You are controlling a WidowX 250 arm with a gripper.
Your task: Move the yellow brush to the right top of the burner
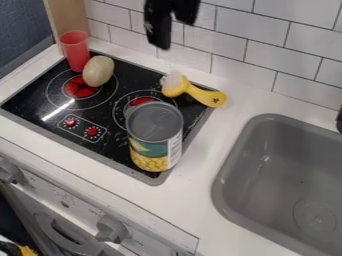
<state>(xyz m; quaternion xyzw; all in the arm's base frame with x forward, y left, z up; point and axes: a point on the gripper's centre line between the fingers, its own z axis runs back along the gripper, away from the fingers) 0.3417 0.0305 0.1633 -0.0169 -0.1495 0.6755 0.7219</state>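
Observation:
High in the camera view, in front of the tiled wall, hangs the black gripper (pixel 175 36), its two fingers apart with nothing between them. Below it and slightly to the right lies the yellow brush (pixel 204 95), well apart from the gripper. Its white bristles point up and left over the black cooktop, and its handle crosses the cooktop's right edge towards the counter. The right burner (pixel 141 101) is just left of and below the brush, partly hidden behind a can.
The large can (pixel 153 137) stands on the cooktop's front right part. A beige oval object (pixel 99 71) and a red cup (pixel 77 51) are at the back left. The grey sink (pixel 284 175) is at the right, and the tiled wall (pixel 260 50) runs behind the counter.

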